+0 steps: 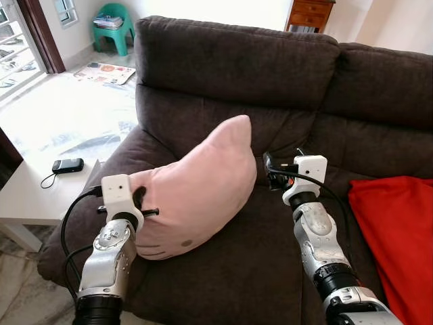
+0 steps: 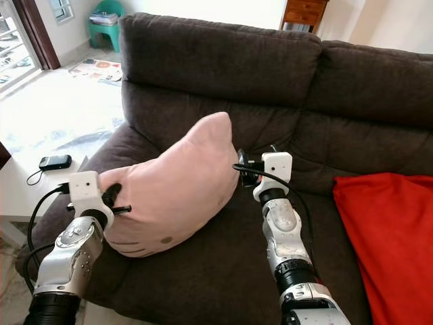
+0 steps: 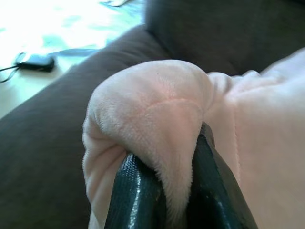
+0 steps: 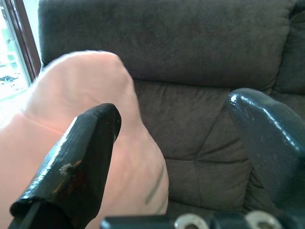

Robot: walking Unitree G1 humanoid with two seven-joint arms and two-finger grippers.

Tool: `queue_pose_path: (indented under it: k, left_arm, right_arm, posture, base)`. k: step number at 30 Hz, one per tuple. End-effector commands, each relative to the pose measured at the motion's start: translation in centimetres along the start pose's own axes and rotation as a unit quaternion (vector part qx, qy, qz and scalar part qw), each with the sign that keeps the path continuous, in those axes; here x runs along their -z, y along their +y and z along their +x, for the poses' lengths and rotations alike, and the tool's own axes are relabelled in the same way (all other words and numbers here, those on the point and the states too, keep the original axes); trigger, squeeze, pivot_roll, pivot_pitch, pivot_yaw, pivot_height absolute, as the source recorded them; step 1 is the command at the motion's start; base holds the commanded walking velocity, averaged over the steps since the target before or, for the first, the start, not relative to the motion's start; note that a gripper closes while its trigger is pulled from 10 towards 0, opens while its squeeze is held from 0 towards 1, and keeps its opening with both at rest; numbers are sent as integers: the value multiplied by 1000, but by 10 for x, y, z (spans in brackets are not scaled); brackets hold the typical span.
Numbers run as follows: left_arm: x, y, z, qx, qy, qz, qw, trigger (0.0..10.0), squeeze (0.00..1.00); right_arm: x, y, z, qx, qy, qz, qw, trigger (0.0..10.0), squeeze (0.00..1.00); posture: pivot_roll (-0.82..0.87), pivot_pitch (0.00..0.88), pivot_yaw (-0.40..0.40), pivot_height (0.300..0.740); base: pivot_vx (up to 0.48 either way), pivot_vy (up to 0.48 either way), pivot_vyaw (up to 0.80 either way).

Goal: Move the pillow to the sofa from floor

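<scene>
A pink plush pillow lies tilted on the seat of the dark brown sofa, its upper tip leaning toward the backrest. My left gripper is at the pillow's left end, shut on a bunched corner of it; in the left wrist view the pink fabric is pinched between both black fingers. My right gripper hovers open at the pillow's right edge. In the right wrist view one finger lies against the pillow, and the other is apart over the seat.
A red cushion lies on the sofa's right seat. A white low table with a black device stands left of the sofa arm. Farther back are a green chair, papers on the floor and a wooden cabinet.
</scene>
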State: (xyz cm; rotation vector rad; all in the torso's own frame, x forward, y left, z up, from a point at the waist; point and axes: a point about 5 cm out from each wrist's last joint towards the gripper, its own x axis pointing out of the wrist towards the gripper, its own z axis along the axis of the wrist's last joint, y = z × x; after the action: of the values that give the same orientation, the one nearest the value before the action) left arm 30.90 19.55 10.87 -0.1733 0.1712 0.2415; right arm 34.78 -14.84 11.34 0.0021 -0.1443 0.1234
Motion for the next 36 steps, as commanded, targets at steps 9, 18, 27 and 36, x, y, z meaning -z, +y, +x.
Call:
queue_pose_path:
  k: [9,18,27,36]
  left_arm:
    - [-11,26,2,-89,-46,-4,995,10000,0]
    - [0,-16,3,76,-38,70,994,10000,0]
    - [8,-8,-3,111,-92,173,974,10000,0]
    - [10,13,-1,60,-102,192,974,10000,0]
  right_arm:
    - [3,0,-6,5,9,0,1000,10000,0]
    - [7,-9,-12,19,20,-8,1000,10000,0]
    - [28,-41,-39,57,52,-29,997,10000,0]
    - [65,-76,-75,121,147,-36,981,10000,0]
  posture:
    - [170,47,-62,740]
    - [163,53,-64,740]
    - [155,53,-61,740]
    - [157,53,-62,740]
  base:
    - [0,0,0]
    - [0,0,0]
    - [0,0,0]
    - [0,0,0]
